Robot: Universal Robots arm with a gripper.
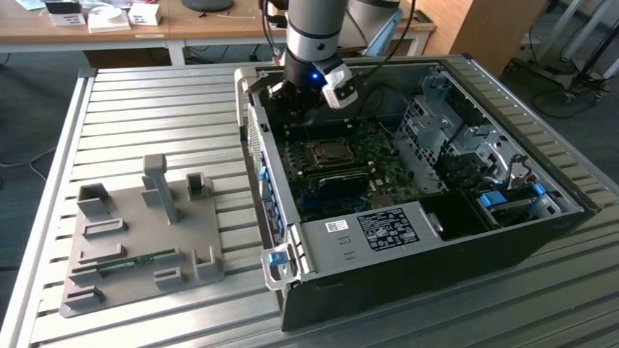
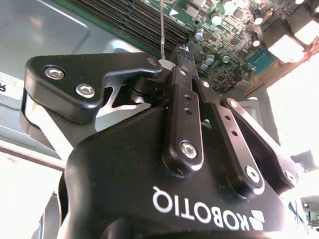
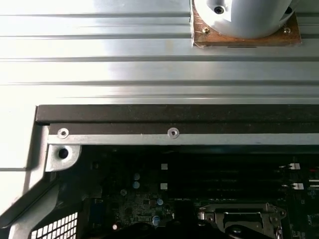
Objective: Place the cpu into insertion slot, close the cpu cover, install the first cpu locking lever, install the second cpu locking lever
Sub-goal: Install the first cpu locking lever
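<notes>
The open computer case lies on the table with the dark green motherboard inside. The insertion slot sits mid-board. The silvery cpu cover lies flat over it, and the cpu's top shows dimly in its window in the exterior view. My gripper hangs inside the case, just beyond the slot on the far side. In the second wrist view my gripper has its fingers together on nothing, and a thin silvery rod, a cpu locking lever, shows beside the fingertips.
Long black memory slots run beside the socket. Drive cages and a power supply crowd the case's near and right parts. A grey fixture plate with upright blocks lies on the slatted table at the exterior view's left.
</notes>
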